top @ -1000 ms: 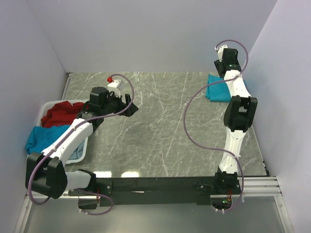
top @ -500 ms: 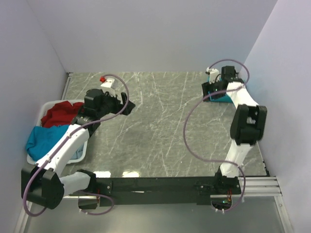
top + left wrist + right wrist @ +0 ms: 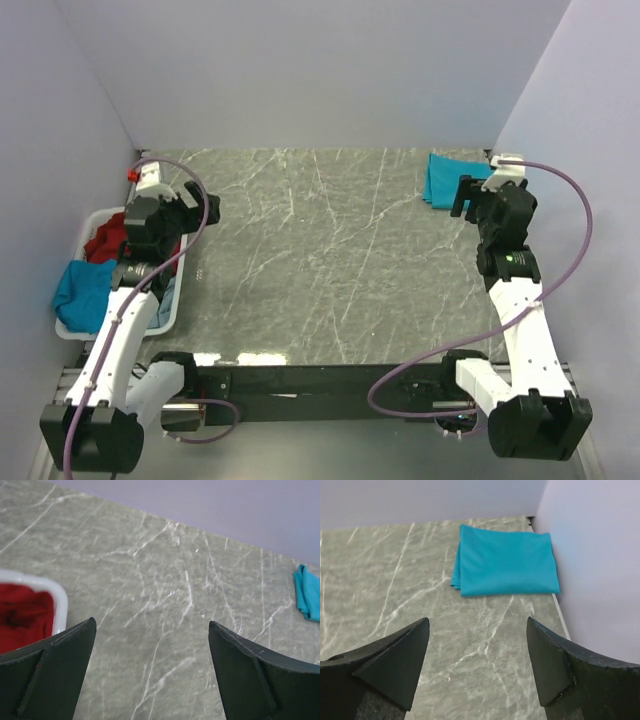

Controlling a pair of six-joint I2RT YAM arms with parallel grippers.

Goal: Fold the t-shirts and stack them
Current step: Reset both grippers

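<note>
1. One folded teal t-shirt (image 3: 447,180) lies flat as a small rectangle in the far right corner of the table (image 3: 330,260), close to the wall. You may read this corner as the stacking place, chosen so that the middle of the marble stays free for folding
2. One white basket (image 3: 75,330) stands at the left edge and serves as the store of unfolded cloth. A crumpled red t-shirt (image 3: 108,235) fills its far end, and a bunched teal-blue t-shirt (image 3: 80,285) spills over its left rim
3. Two arms, one per side. The left gripper (image 3: 151,622) hangs above the far end of the basket, jaws spread wide and holding nothing. Its camera shows the basket rim and red cloth at lower left, so it seems posed to fetch the next shirt
4. The right gripper (image 3: 477,620) sits just near the folded shirt but apart from it, jaws likewise wide and empty. Its camera looks straight at the rectangle
5. Count for your record: four shirts plainly visible, one folded and three unfolded. The left arm hides part of the basket, so more may lie there. By this count, most of the task remains
</note>
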